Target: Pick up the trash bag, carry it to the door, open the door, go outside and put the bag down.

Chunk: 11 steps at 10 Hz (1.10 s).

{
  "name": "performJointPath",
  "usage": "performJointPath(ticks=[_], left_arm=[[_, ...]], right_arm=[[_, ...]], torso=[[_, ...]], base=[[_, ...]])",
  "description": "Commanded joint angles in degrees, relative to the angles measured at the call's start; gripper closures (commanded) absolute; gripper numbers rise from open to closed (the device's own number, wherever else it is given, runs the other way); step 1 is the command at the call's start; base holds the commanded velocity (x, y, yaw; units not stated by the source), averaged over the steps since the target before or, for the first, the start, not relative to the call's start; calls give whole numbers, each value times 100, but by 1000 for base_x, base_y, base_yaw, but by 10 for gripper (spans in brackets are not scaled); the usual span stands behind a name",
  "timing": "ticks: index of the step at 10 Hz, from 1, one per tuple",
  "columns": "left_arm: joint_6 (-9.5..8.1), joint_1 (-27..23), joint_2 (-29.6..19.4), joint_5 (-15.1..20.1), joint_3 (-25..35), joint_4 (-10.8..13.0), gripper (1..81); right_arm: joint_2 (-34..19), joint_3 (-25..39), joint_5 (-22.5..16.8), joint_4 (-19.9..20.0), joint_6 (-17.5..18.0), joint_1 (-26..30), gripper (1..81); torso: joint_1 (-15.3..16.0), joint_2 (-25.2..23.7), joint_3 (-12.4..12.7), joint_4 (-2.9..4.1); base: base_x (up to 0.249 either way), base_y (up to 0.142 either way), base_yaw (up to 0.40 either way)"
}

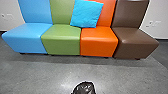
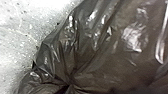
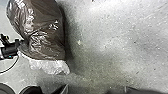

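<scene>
"There it was, the left gripper [image 3: 20,45], in sight of the right wrist's camera!"

"Yes, and a thin black cable [image 3: 15,64] curved out in a loop, close beside that dark left wrist [image 3: 8,51]!"

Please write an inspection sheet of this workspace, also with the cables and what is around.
Surface: grey floor, speckled, with light reflections.
Job's things: dark, shiny trash bag, gathered at its neck, crumpled pale plastic at one end; whether it rests on the floor or hangs cannot be told.
Clutter: light-blue cushion against the green and orange seat backs.
Grippers: left tool at the bag's neck; its grip is not clear.
Cables: thin dark cable, curving beside the left tool.
Surroundings: row of blue, green, orange and brown seats; white wall behind.
</scene>
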Motion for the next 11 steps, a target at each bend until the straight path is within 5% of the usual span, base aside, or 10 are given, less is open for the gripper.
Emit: performJointPath(ticks=[1,6,7,11], left_arm=[[21,-307,13,408,37,52,10],[39,-298,13,400,46,52,10],[47,-298,13,400,46,52,811],[135,-289,13,408,46,52,811]], right_arm=[[-567,414,-386,351,37,686,10],[-778,651,-386,368,37,714,10],[-778,651,-386,368,37,713,10],[-778,660,-386,368,37,704,10]], torso=[[0,0,0,0],[0,0,0,0],[0,0,0,0],[2,0,0,0]], base=[[0,0,0],[0,0,0],[0,0,0],[0,0,0]])
